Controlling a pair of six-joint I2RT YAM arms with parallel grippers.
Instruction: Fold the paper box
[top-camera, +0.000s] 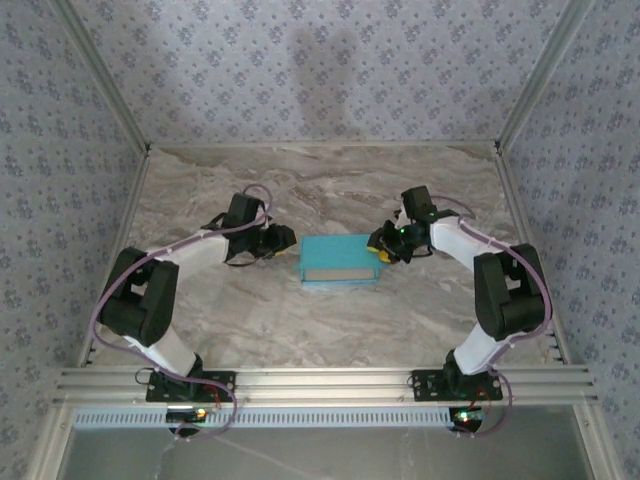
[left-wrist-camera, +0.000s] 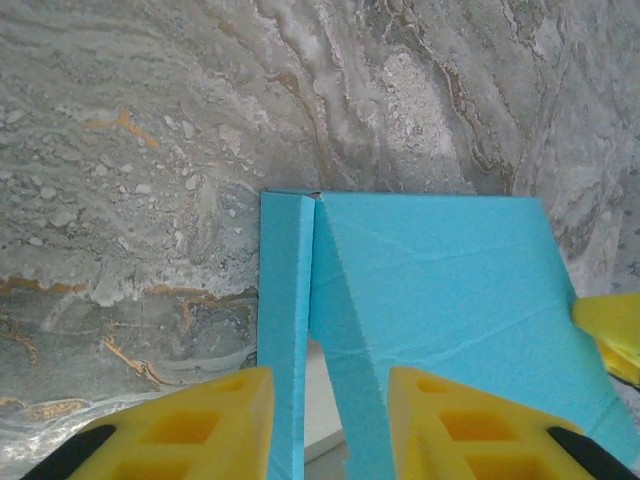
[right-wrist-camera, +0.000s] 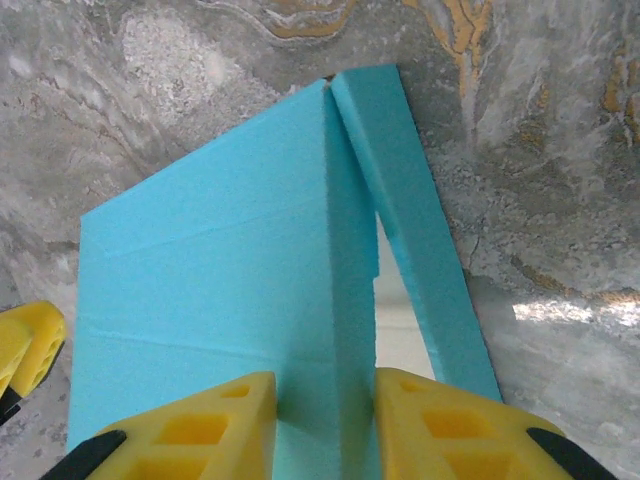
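At the left, left hand (top-camera: 283, 240) just off the left end of the paper box (top-camera: 338, 258), part-way open with nothing between its fingers. In the middle of the counter (top-camera: 300, 320), between both hands, the box itself: blue side out, flat and rectangular. Looks mostly folded. Gapes at both ends, though, with pale inside on show. At the right, right hand (top-camera: 385, 247) half open around the right end flap (right-wrist-camera: 420, 250); grip, cannot tell. Remains, probably, to press both flaps flush.
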